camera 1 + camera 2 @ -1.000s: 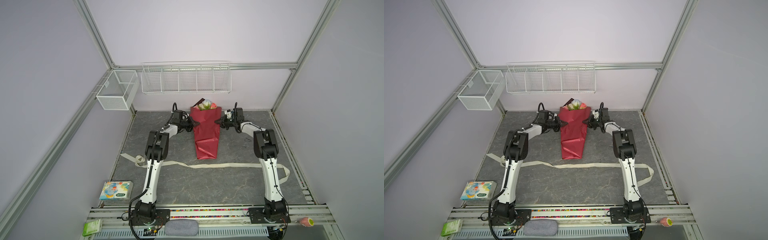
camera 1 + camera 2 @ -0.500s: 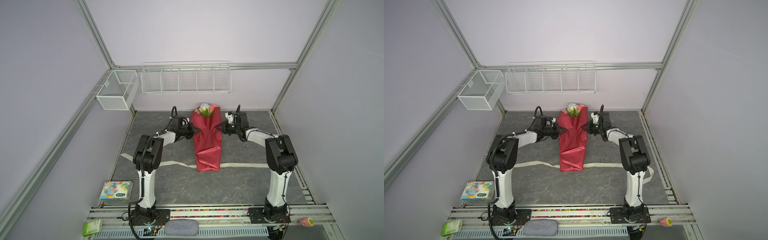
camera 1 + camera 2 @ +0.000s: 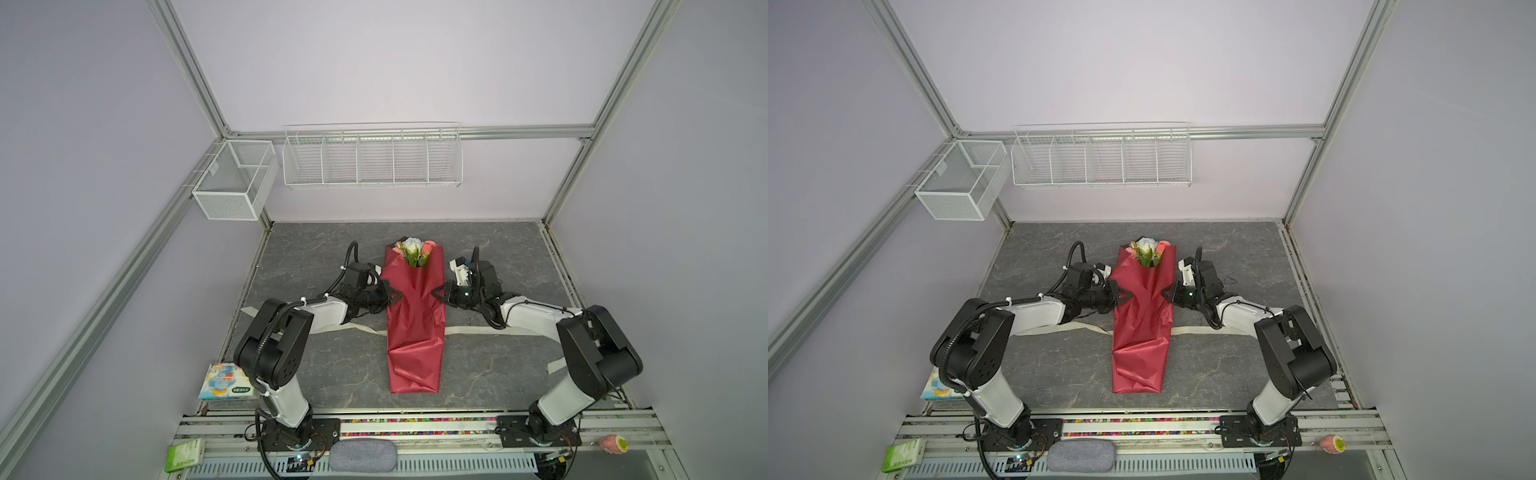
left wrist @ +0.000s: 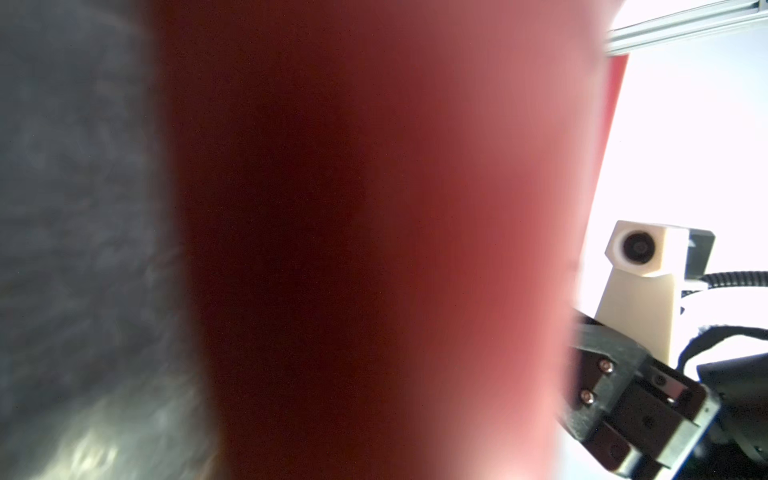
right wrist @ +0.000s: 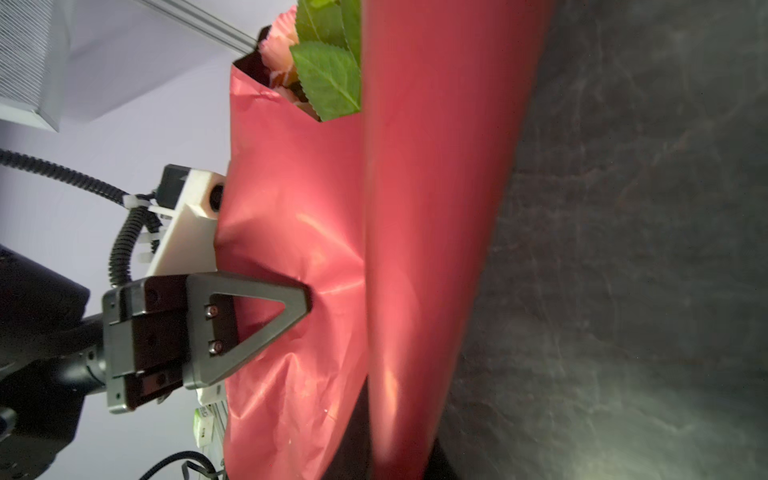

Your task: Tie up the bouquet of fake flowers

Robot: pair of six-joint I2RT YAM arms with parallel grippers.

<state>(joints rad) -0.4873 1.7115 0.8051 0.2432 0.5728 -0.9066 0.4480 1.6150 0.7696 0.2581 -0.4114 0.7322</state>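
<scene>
Two claws, both mine, are pressed together on paper: my left claw (image 5: 306,298) pinches one side of the red wrap, my right claw (image 3: 437,293) the opposite edge. Between them the bouquet of fake flowers (image 3: 413,332) lies along the table (image 3: 332,374), across the cream ribbon (image 3: 461,329). I judge I'm positioning it; next I must let go and gather both ribbon ends.

Both top views are evenly lit and sharp, posts (image 3: 189,66) bowing at the edges. The left wrist view is blurred, bouquet (image 4: 374,228) against the lens, wall (image 4: 685,145) behind the right gripper (image 4: 582,374) blown white. Glare streaks the bouquet by the left gripper (image 5: 305,301)
</scene>
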